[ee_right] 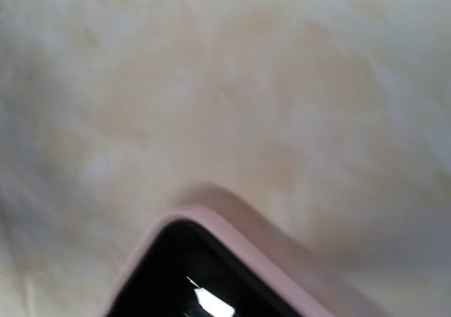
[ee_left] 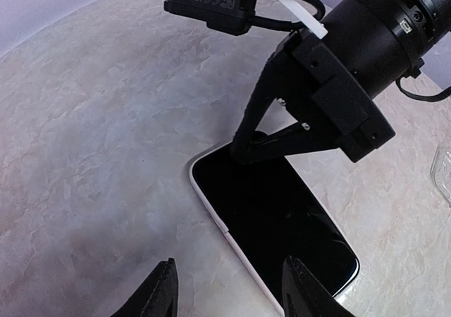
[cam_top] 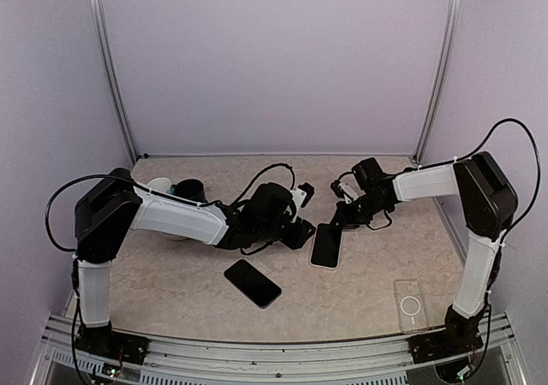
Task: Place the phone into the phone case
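A: How are the grippers found?
B: The left gripper (ee_left: 232,292) is released, nothing grasped. The right gripper (cam_top: 336,222) is clenched empty, its tip set against the white-edged phone (cam_top: 326,245).
A: And the case?
B: The clear phone case (cam_top: 411,305) is seen at the phone's 4 o'clock, well apart.

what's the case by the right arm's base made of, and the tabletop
The phone case looks like clear plastic; the tabletop shows through it. The tabletop is beige, marble-patterned and matte: stone or laminate, cannot tell which.
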Controlling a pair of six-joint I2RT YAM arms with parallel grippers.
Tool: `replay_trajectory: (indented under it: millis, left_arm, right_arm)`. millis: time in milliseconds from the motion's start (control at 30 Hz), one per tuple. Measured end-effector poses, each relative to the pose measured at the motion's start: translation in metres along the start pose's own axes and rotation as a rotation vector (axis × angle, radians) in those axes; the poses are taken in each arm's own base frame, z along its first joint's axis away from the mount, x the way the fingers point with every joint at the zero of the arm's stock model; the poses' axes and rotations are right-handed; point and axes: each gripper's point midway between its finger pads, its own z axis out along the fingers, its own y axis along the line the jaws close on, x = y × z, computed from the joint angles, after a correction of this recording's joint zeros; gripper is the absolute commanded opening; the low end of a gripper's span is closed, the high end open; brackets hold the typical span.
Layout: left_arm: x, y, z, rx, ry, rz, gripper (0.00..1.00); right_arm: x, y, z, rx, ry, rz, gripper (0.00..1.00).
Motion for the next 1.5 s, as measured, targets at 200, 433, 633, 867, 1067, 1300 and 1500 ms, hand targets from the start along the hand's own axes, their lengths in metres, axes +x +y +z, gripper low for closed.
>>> replay_trajectory:
  millis: [200,433,633,867,1067,1300,1500]
  left_arm:
    - [0.003,-0.004,0.007,0.014,0.018,-0.008,0.51]
    - [0.009,-0.006,0.009,0.020,0.041,-0.012,0.51]
    - [0.010,-0.006,0.009,0.021,0.044,-0.017,0.51]
    - [0.011,-0.006,0.009,0.022,0.046,-0.027,0.51]
    - [0.017,-0.006,0.012,0.027,0.063,-0.031,0.51]
    - [0.023,-0.004,0.019,0.019,0.094,-0.063,0.51]
    - [0.011,0.012,0.028,-0.011,0.099,-0.136,0.50]
  right_arm:
    - [-0.007,0.003,0.002,-0.002,-0.034,-0.018,0.00]
    - [-0.022,0.000,-0.022,0.109,0.001,-0.022,0.00]
    - [-0.073,0.026,-0.069,0.104,-0.143,-0.080,0.00]
    - [-0.011,0.008,-0.027,0.077,-0.015,-0.019,0.00]
    - [0.012,0.006,-0.002,0.026,0.021,0.005,0.00]
    - [-0.003,0.004,-0.019,0.106,0.034,0.004,0.11]
    - [-0.035,0.017,-0.050,0.106,-0.060,-0.020,0.06]
